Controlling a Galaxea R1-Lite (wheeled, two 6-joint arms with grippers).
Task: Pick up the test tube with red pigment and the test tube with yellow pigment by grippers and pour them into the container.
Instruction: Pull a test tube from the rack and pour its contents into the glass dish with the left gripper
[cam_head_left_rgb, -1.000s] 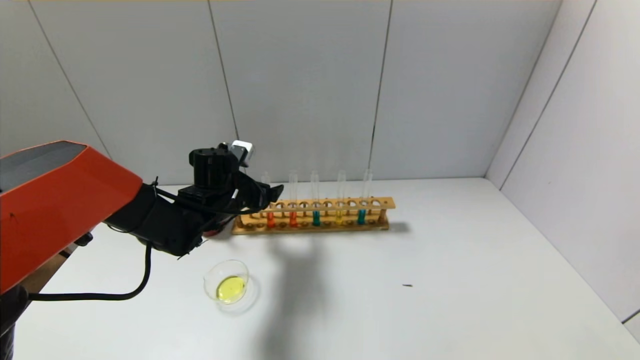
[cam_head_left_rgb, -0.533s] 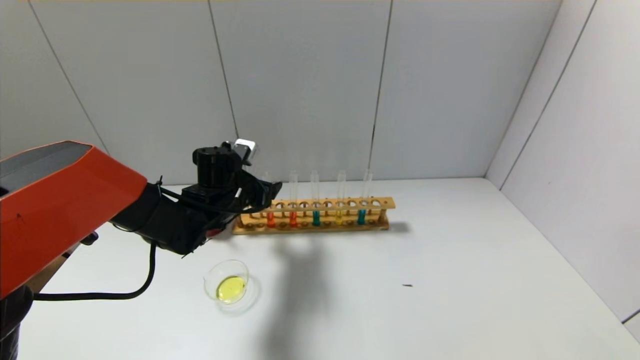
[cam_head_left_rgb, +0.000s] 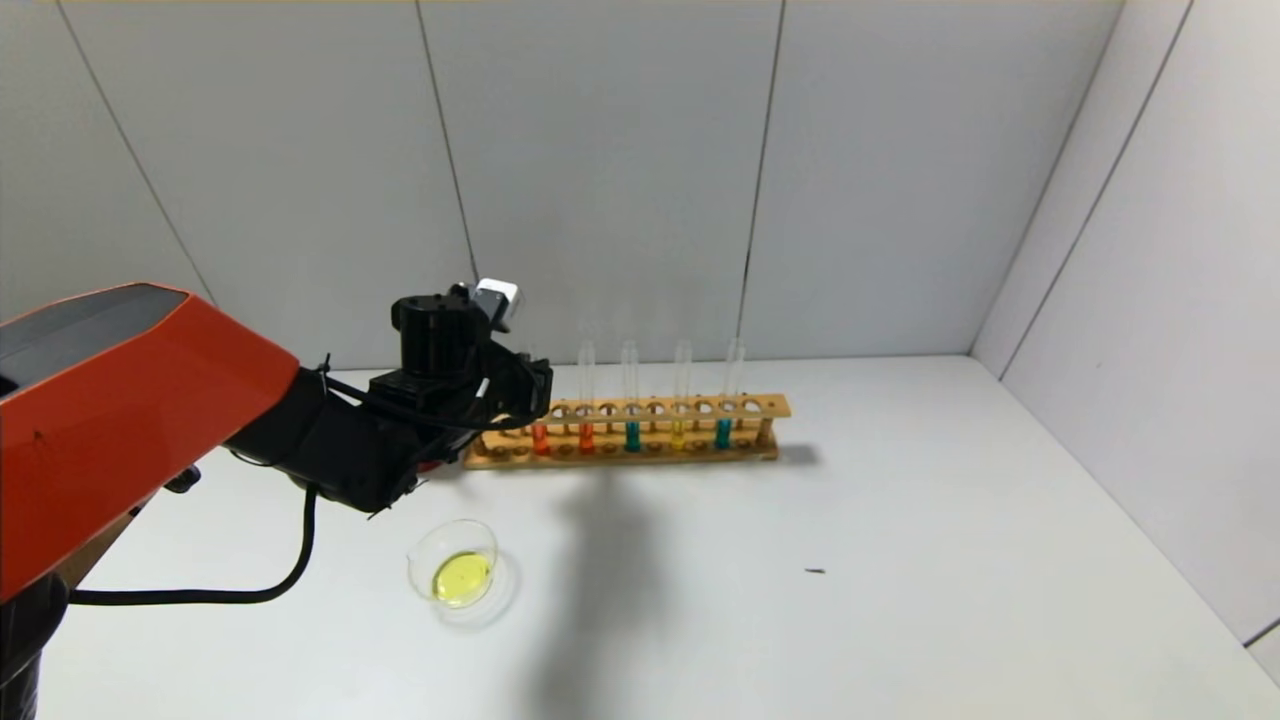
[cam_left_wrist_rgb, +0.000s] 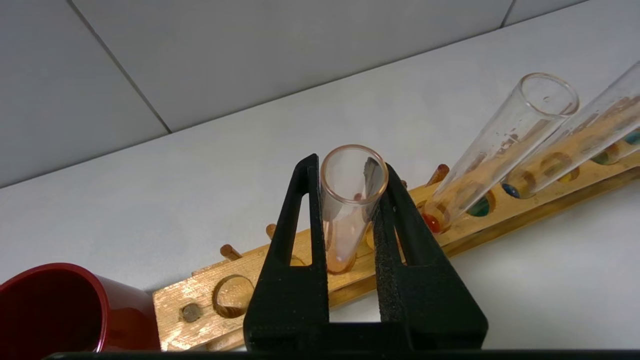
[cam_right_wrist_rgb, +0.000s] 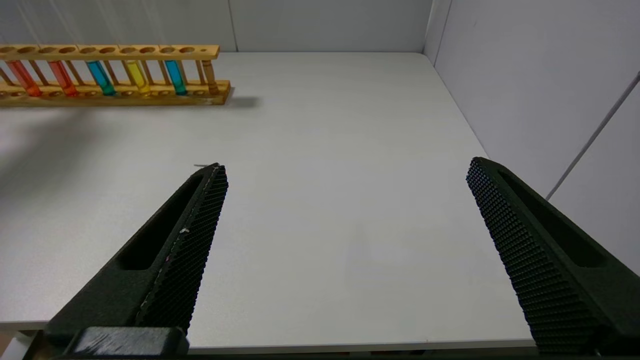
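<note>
My left gripper (cam_head_left_rgb: 540, 385) is shut on the upper part of the leftmost test tube with red pigment (cam_head_left_rgb: 540, 437), which stands in the wooden rack (cam_head_left_rgb: 770, 407). In the left wrist view the fingers (cam_left_wrist_rgb: 395, 210) press both sides of this tube (cam_left_wrist_rgb: 345, 220) just below its rim. A second red tube (cam_head_left_rgb: 586, 437) stands next to it. The test tube with yellow pigment (cam_head_left_rgb: 679, 432) stands further right in the rack. The container (cam_head_left_rgb: 420, 555), a clear glass dish holding yellow liquid, sits on the table in front of the left arm. My right gripper (cam_right_wrist_rgb: 345, 170) is open and empty over the table's near right part.
Two teal tubes (cam_head_left_rgb: 632, 435) (cam_head_left_rgb: 722, 432) stand in the rack. A dark red cup (cam_left_wrist_rgb: 50, 310) stands at the rack's left end, mostly hidden behind my left arm in the head view. White walls close the back and right.
My left gripper has moved a little to the right onto the leftmost red tube and its fingers have closed on it. The tubes, the dish and the right arm have not moved.
</note>
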